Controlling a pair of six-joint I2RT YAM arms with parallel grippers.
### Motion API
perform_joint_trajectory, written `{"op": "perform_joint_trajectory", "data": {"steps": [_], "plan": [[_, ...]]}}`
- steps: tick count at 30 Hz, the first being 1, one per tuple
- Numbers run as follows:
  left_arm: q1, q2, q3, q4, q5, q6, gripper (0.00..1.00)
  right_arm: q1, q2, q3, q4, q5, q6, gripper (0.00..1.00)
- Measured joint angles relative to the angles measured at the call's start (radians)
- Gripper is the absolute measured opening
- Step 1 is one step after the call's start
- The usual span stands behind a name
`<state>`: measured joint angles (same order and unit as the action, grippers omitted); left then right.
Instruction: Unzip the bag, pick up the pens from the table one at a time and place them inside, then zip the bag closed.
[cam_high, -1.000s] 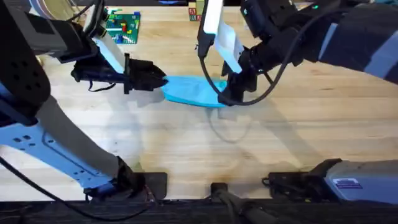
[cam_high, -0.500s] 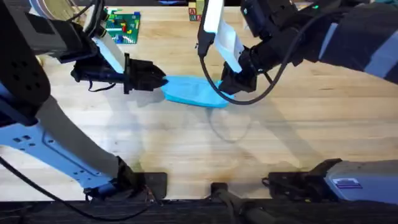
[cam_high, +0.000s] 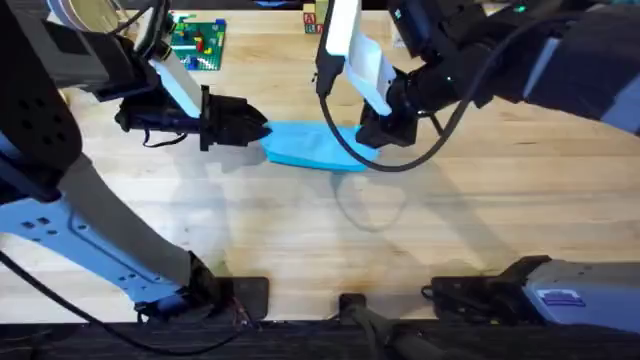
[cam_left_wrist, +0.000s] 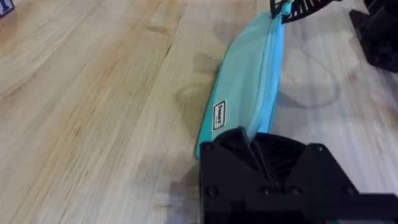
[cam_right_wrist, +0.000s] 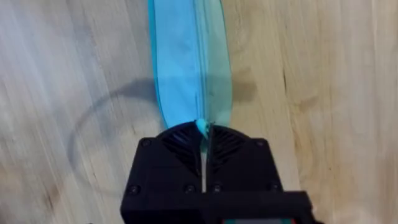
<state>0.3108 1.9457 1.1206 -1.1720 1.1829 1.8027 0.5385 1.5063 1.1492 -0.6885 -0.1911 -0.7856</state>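
Note:
The light blue bag (cam_high: 312, 147) is held up above the wooden table (cam_high: 330, 230) between both grippers, its zipper closed along its length. My left gripper (cam_high: 262, 131) is shut on the bag's left end; the left wrist view shows the bag (cam_left_wrist: 249, 81) running away from that gripper (cam_left_wrist: 254, 142). My right gripper (cam_high: 368, 138) is shut at the bag's right end, on the zipper end of the bag (cam_right_wrist: 189, 56) where it meets the gripper (cam_right_wrist: 204, 129). From the left wrist I see the right gripper (cam_left_wrist: 284, 7) pinching the teal pull. The pens are out of view.
A green plate with coloured bricks (cam_high: 197, 42) sits at the back left, and small coloured blocks (cam_high: 314, 18) stand at the back centre. The right arm's black cable (cam_high: 400, 160) loops down close over the bag's right end. Bare wood stretches in front.
My right gripper has moved slightly back and up at the bag's right end. The left gripper and the rest of the bag have stayed put.

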Motion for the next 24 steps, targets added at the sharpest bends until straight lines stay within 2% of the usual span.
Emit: {"op": "perform_joint_trajectory", "data": {"steps": [14, 21, 24], "plan": [[-0.046, 0.000, -0.008, -0.019, 0.031, 0.000, 0.042, 0.022, -0.034, 0.026, -0.196, 0.112, -0.020, 0.032], [-0.052, 0.000, -0.008, -0.023, 0.036, 0.000, 0.042, 0.022, -0.034, 0.037, -0.254, 0.128, -0.041, 0.032], [-0.042, 0.000, -0.009, -0.006, 0.022, 0.000, 0.042, 0.010, -0.041, 0.035, -0.360, 0.214, -0.058, 0.031]]}}
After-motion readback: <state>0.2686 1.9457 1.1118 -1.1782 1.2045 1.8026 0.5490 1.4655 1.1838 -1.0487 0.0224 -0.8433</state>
